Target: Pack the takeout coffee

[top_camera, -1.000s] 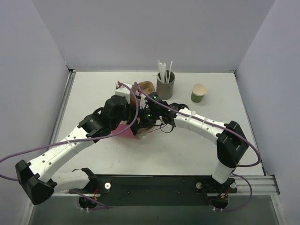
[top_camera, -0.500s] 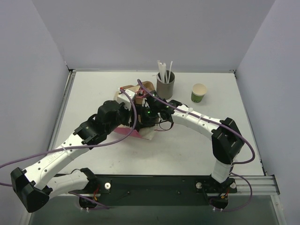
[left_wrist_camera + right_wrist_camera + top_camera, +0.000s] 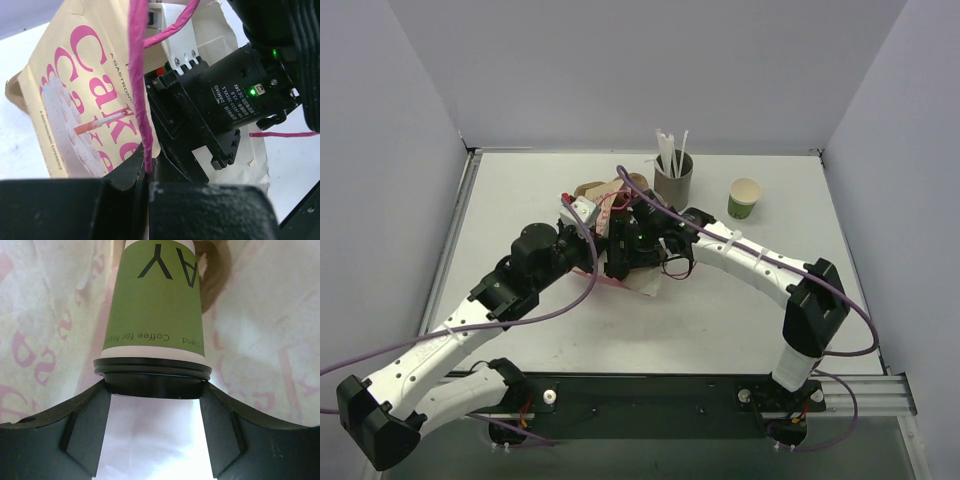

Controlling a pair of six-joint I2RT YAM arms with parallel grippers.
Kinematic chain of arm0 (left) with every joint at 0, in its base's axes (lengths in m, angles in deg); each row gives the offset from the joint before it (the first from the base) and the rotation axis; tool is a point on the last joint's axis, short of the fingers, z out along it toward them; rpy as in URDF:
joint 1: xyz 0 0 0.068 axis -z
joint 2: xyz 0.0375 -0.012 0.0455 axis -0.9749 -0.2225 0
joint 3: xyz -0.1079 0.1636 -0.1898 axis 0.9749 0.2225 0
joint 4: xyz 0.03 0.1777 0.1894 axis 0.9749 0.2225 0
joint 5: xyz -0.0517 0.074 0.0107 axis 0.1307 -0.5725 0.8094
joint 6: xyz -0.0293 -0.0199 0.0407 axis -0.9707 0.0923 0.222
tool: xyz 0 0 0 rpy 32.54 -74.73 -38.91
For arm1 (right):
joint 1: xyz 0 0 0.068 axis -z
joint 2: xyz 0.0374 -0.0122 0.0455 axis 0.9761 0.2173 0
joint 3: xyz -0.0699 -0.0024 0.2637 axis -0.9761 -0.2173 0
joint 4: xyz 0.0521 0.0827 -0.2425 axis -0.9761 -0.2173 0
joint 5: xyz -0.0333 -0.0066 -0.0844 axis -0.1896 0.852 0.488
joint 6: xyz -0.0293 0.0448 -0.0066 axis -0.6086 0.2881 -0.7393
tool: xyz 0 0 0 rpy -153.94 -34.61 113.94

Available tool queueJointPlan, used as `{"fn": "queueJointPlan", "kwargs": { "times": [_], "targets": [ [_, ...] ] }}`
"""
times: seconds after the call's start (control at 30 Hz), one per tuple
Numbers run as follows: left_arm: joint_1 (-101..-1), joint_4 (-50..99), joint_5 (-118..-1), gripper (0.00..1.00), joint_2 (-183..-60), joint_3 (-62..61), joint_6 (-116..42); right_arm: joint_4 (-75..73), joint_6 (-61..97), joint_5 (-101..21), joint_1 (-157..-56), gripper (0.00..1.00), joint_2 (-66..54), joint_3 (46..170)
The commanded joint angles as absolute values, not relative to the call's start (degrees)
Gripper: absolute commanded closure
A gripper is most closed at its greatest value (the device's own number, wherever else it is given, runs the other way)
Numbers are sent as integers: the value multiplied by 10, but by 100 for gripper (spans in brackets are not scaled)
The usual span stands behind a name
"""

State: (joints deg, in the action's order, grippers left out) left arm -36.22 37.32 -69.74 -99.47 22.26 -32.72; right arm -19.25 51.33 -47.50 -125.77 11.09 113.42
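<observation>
Cream paper bag (image 3: 75, 100), left wrist view: big pink word "Cake", twice, the lower one cut off by the gripper body. A small dark line beside it starts "A GASTRONO…", rest hidden behind the pink cord. Tiny line under the cake drawing is too small to read.

Black cylindrical motor housing (image 3: 235, 95), same view: white print, turned sideways, "DAMIAO" and "V3.0"; other lines unclear.

Green paper cup (image 3: 157, 315), right wrist view: large black letters "Y" and "A", near the top edge. Small black line below reads "Coffee for frien…", then "…riend".

Top view: no readable text.
</observation>
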Motion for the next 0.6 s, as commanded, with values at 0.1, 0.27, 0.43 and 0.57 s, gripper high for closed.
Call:
{"fn": "queueJointPlan", "kwargs": {
  "times": [0.1, 0.27, 0.43, 0.57],
  "targets": [
    [-384, 225, -566, 100, -1005, 232, -346, -238, 508, -427, -1258, 71, 60, 1144],
    [-420, 202, -486, 100, -1033, 221, -392, -268, 514, -415, -1258, 72, 64, 1155],
    [-440, 192, -471, 100, -1039, 232, -442, -313, 505, -398, -1258, 74, 82, 1178],
    [-444, 229, -474, 100, -1044, 220, -453, -313, 512, -400, -1260, 74, 100, 1173]
  ]
}}
